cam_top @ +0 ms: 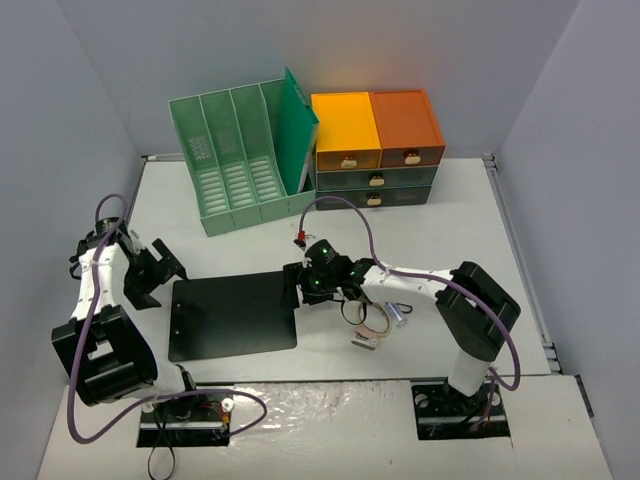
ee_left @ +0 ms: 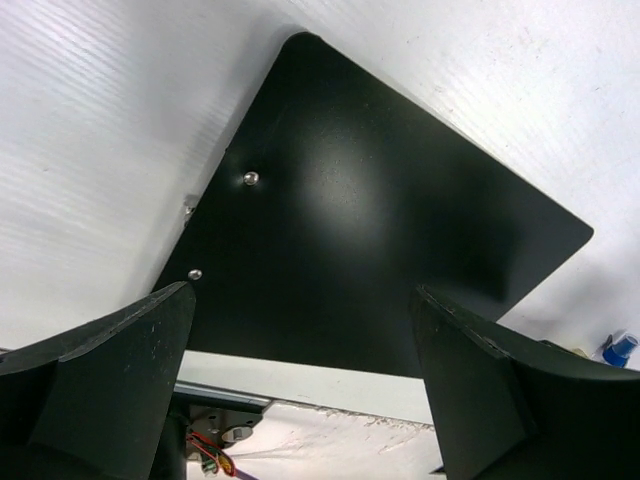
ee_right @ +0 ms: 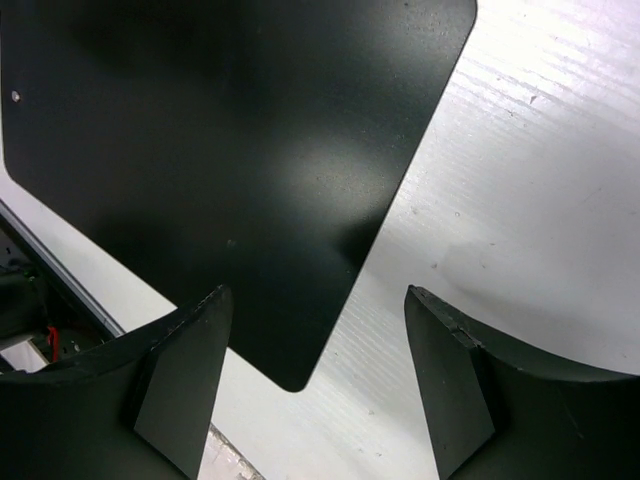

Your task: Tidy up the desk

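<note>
Desk [cam_top: 450,220] is the big off-white tabletop filling the middle of the overhead shot, with the arms bolted at its near edge. Lying flat on it, front and a bit left of centre, is a black board [cam_top: 235,315] with two little metal rivets near one edge. The left gripper [cam_top: 163,280] sits just off the board's left side, claw spread wide with nothing in it. The right gripper [cam_top: 293,287] hovers at the board's right edge, claw apart too, one corner of the board showing between its fingers [ee_right: 180,380]. At the back stands a mint-green file rack [cam_top: 235,170], with an orange drawer unit [cam_top: 375,150] just beside it. There's some small clutter [cam_top: 375,325] by the right arm.
</note>
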